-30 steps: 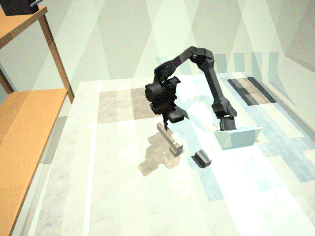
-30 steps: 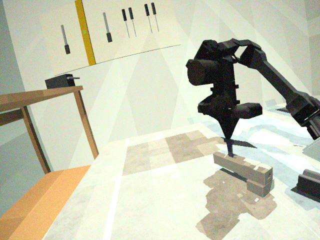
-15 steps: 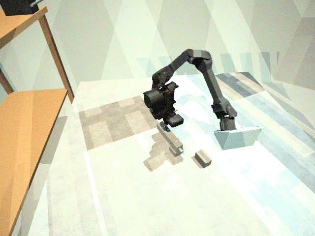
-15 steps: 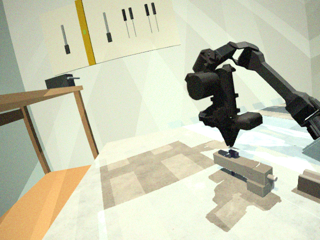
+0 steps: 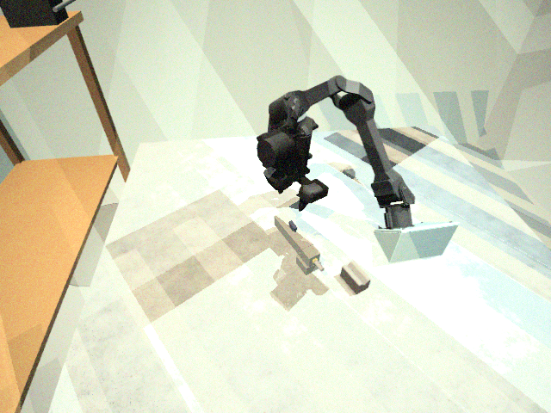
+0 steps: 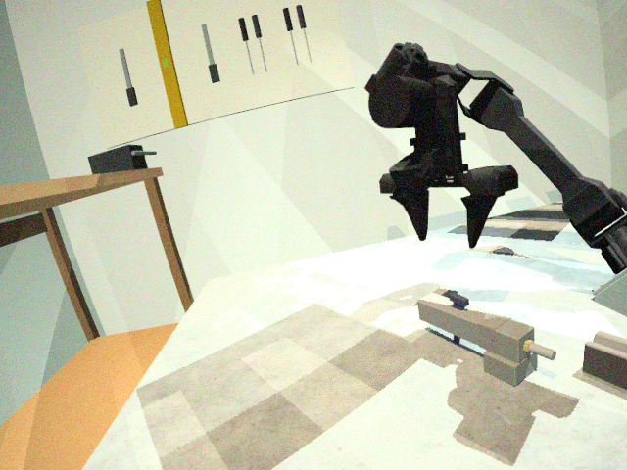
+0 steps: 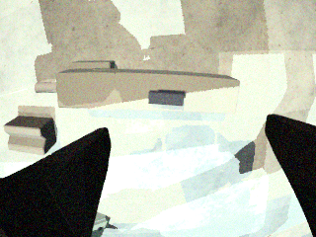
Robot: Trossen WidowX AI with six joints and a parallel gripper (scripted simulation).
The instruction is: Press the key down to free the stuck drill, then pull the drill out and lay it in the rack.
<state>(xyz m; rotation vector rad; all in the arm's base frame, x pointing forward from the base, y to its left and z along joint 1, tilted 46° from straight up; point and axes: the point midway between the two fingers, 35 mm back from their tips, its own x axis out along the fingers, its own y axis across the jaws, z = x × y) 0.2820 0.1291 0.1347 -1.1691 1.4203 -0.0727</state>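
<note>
Tabletop (image 5: 249, 355) (image 6: 253, 304) (image 7: 148, 173): all work sits inboard of the far edge.

Arm (image 5: 374, 142) (image 6: 542, 152): bent over from the right, reaching toward the far-left corner.

Gripper (image 5: 291, 200) (image 6: 447, 243) (image 7: 192, 129): fingers released, spread wide, nothing between them. Tips above the table, apart from everything.

Long block (image 5: 289, 233) (image 6: 470, 321) (image 7: 123, 84): nearer the far edge than the near side, long axis diagonal, running away from the far-left corner.

Rack (image 5: 355, 277) (image 6: 604, 361) (image 7: 30, 133): grooved, beyond the block's drill end, farther from the left edge. No drill in it.

Drill (image 5: 318, 264) (image 6: 543, 351) (image 7: 45, 86): stub out of the block's end, rest hidden. Axis looks in line with the block; stub points away from the far-left corner, roughly rackward.

Key (image 5: 293, 225) (image 6: 458, 299) (image 7: 167, 98): beside the block's far-edge side, untouched. Press looks done; pull is next, I'd say. Needs: shift to stub, close across it, draw straight along its axis.
</note>
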